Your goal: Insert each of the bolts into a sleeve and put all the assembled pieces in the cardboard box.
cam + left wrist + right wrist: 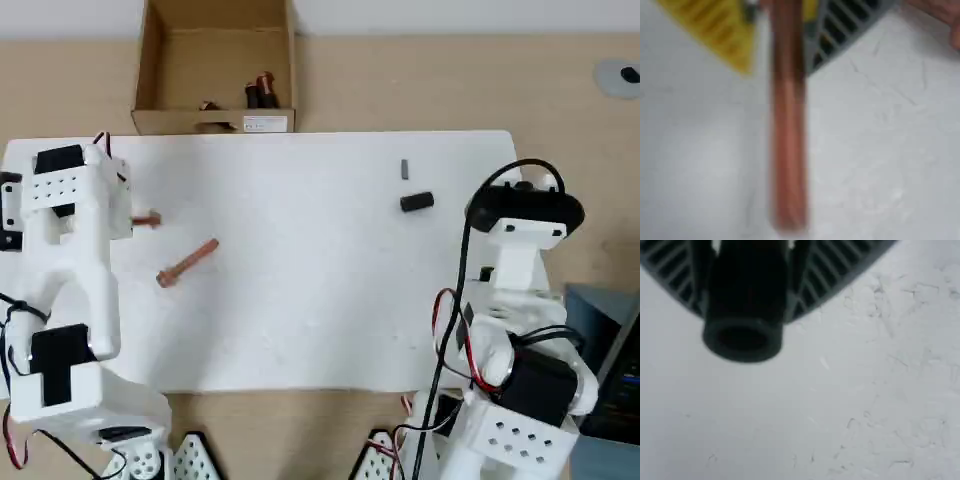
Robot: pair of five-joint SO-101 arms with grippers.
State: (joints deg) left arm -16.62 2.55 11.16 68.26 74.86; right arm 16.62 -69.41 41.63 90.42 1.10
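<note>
While both arms stood over the white board (300,330), one at each end, the cardboard box (148,70) lay just beyond the board's far edge, nearer the left arm, with assembled pieces (260,93) against its near wall

Left gripper (133,219): closed on the held bolt (787,150), jaws pinching one end (could not tell whether the head end), the rest of the shank sticking out free toward the left edge of the board

Right gripper (438,202): closed on the sleeve (743,335), clamped round its body, with the open bore pointing out past the jaws toward the left arm

Held bolt and sleeve were well apart, most of the board between them. Loose bolt (187,263) lay flat and slanted on the board near the left gripper, touching nothing. Small grey piece (405,169) lay near the sleeve, on the box side; could not tell what it was

Handling, judged: the bolt was copper-coloured and probably metal, so stiff, light enough for these jaws, and smooth and round, liable to roll or twist in a pinch. Best held at one end, leaving the shank clear for insertion. Sleeve looked rigid, dark and short; grip across the outside wall, never over the mouth. Insertion would need shank and bore on one axis; a small tilt could jam the tip on the rim
</note>
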